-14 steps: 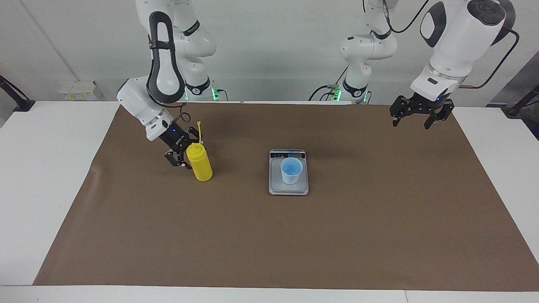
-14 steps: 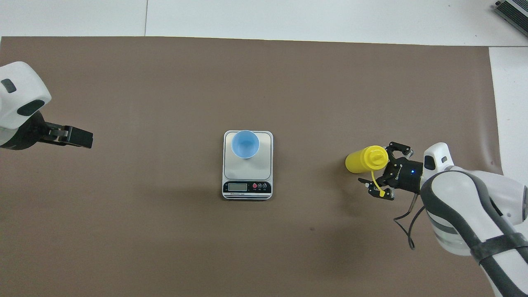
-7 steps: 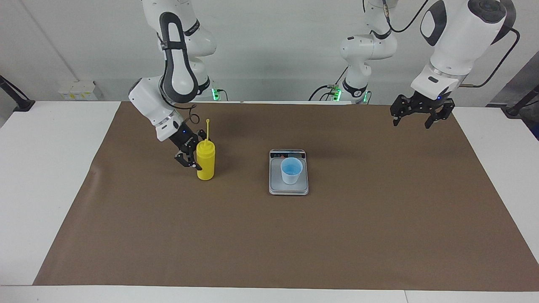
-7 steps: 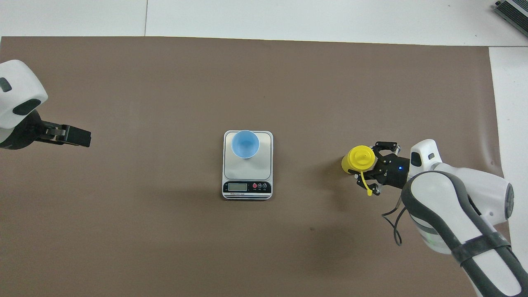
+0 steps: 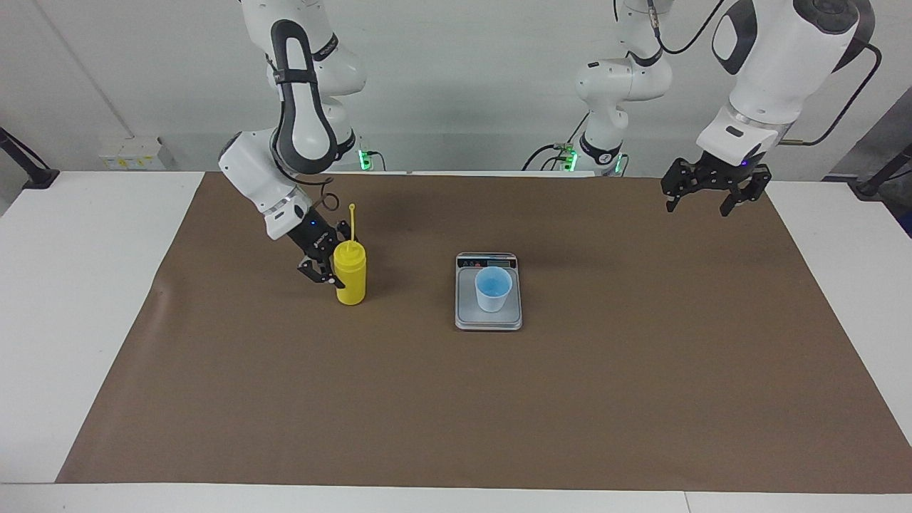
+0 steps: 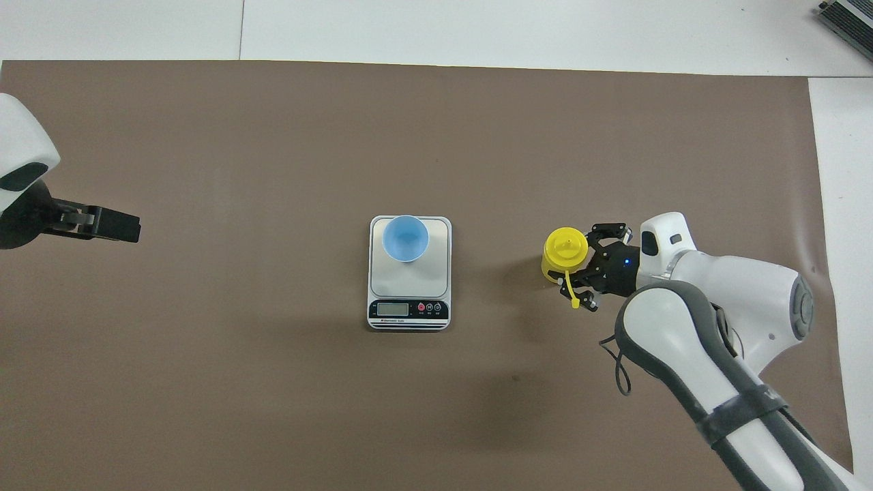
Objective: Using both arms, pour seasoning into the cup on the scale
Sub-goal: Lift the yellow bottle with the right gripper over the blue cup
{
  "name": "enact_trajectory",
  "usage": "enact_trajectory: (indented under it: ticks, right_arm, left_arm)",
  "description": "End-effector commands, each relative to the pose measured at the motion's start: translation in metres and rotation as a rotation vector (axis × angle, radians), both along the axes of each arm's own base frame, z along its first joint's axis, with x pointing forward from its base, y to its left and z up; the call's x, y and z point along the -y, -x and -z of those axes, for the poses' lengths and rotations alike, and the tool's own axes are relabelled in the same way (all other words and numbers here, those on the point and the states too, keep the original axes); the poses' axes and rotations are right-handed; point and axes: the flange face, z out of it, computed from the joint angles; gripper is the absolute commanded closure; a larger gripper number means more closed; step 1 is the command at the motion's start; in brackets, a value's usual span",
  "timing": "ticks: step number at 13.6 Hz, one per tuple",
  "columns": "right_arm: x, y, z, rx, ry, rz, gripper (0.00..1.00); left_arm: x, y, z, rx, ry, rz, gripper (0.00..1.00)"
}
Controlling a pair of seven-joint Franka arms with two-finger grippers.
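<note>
The yellow seasoning bottle (image 5: 350, 274) (image 6: 565, 249) stands upright on the brown mat toward the right arm's end, its cap strap sticking up. My right gripper (image 5: 329, 265) (image 6: 586, 269) is shut on the bottle's upper body, gripping it from the side. The pale-blue cup (image 5: 493, 288) (image 6: 406, 237) stands on the silver scale (image 5: 467, 313) (image 6: 436, 279) at the middle of the mat, a gap away from the bottle. My left gripper (image 5: 712, 203) (image 6: 112, 225) hangs open in the air over the mat toward the left arm's end, holding nothing.
The brown mat (image 5: 456, 413) covers most of the white table (image 5: 71, 285). The scale's display strip (image 6: 408, 310) faces the robots. Nothing else lies on the mat.
The right gripper closed on the bottle, which went from tilted to upright and shifted a little toward the scale. The left arm only drifted slightly.
</note>
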Motion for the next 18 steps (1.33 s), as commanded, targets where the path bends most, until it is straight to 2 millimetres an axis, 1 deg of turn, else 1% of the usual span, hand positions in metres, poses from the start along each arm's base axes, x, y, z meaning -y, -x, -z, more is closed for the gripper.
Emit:
enact_trajectory:
  ticks: [1,2,3,4,6,8,9,10,11,12,13,15,17,18]
  right_arm:
    - [-0.015,-0.018,-0.032,-0.041,0.081,-0.029,1.0]
    - [-0.023,-0.022,-0.042,-0.047,0.145,-0.045,1.0]
    - [-0.037,-0.025,-0.052,-0.049,0.22,-0.062,1.0]
    - [-0.052,-0.028,-0.056,-0.072,0.281,-0.071,1.0]
    - [-0.076,-0.03,-0.07,-0.084,0.386,-0.079,1.0]
    - [-0.106,-0.022,-0.079,-0.105,0.476,-0.097,1.0]
    - [-0.111,-0.026,-0.084,-0.105,0.533,-0.095,1.0]
    - [-0.122,-0.031,-0.088,-0.115,0.571,-0.105,1.0]
    - [-0.135,-0.03,-0.094,-0.124,0.591,-0.11,1.0]
    - [-0.141,-0.032,-0.104,-0.121,0.609,-0.085,1.0]
    - [-0.143,-0.034,-0.108,-0.116,0.641,-0.072,1.0]
    - [-0.158,-0.025,-0.11,-0.105,0.723,-0.094,1.0]
    - [-0.18,-0.018,-0.107,-0.094,0.796,-0.093,1.0]
    - [-0.189,-0.017,-0.11,-0.099,0.811,-0.063,1.0]
  left_arm:
    - [-0.004,0.005,-0.001,-0.015,0.013,0.004,0.0]
    - [-0.005,0.005,-0.001,-0.015,0.013,0.003,0.0]
    - [-0.005,0.005,-0.001,-0.015,0.013,0.003,0.0]
    - [-0.005,0.005,-0.001,-0.015,0.013,0.003,0.0]
    - [-0.005,0.005,-0.001,-0.015,0.013,0.003,0.0]
    - [-0.005,0.005,-0.001,-0.015,0.013,0.003,0.0]
    - [-0.005,0.005,-0.001,-0.015,0.013,0.003,0.0]
    - [-0.005,0.005,-0.001,-0.015,0.013,0.003,0.0]
    - [-0.005,0.005,-0.001,-0.015,0.013,0.003,0.0]
    - [-0.005,0.005,-0.001,-0.015,0.013,0.003,0.0]
    - [-0.005,0.005,-0.001,-0.015,0.013,0.003,0.0]
    - [-0.005,0.005,-0.001,-0.015,0.013,0.003,0.0]
    - [-0.005,0.005,-0.001,-0.015,0.013,0.003,0.0]
    - [-0.005,0.005,-0.001,-0.015,0.013,0.003,0.0]
